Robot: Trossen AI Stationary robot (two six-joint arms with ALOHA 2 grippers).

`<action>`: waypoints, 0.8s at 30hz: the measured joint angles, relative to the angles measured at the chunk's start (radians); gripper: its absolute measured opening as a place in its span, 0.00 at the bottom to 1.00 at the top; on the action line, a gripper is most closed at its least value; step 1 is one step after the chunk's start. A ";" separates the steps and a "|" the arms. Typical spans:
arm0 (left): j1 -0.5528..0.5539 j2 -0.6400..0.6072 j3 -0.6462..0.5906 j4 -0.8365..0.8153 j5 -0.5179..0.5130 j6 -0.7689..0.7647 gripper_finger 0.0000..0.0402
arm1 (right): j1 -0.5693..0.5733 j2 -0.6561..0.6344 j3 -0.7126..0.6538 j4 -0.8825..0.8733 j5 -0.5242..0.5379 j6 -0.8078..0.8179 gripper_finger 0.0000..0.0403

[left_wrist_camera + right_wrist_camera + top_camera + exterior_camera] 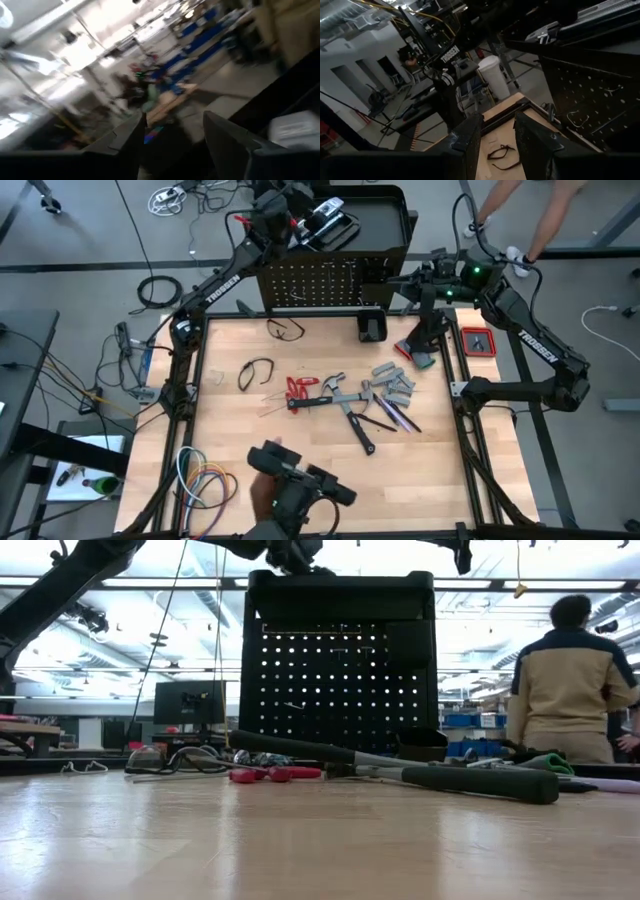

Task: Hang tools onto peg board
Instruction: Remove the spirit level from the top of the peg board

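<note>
The peg board [325, 285] stands upright at the far edge of the bench [230, 430], under a black tray [385, 220] that carries a silver level [325, 222]. The left arm reaches over that tray from the far left, its left pincer [290, 225] near the level; in its own wrist view the two fingers [227, 137] stand apart with nothing between them. The right arm comes in from the far right, and the right pincer [395, 280] hangs beside the board's right edge, above a small black open bin [372, 325] at the board's foot; its fingers [532, 137] are parted with an empty gap. Most tools lie on the bench in a loose group right of centre: red-handled pliers [298, 390], a hammer [335, 395] beside them, a cluster of grey wrenches [392, 382] to the right, and dark screwdrivers [395, 417] nearer. From table height the hammer's long dark handle [480, 783] lies across the front of the board [340, 670]. Black glasses [255, 372] lie left of the pliers, and coloured cables [205, 480] coil at the near left corner. A small red box [478, 340] sits at the far right edge. A person [565, 680] stands beyond the bench on the right.
</note>
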 joint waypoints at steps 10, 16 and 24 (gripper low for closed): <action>-0.003 -0.015 0.033 -0.019 0.195 -0.246 0.50 | 0.002 -0.008 0.000 -0.005 0.000 0.003 0.31; 0.005 -0.100 0.036 -0.184 0.192 -0.484 0.50 | 0.001 -0.008 0.000 0.000 0.000 0.000 0.31; 0.065 -0.190 0.037 -0.477 0.415 -0.755 0.50 | -0.005 -0.006 0.000 0.008 0.001 -0.039 0.31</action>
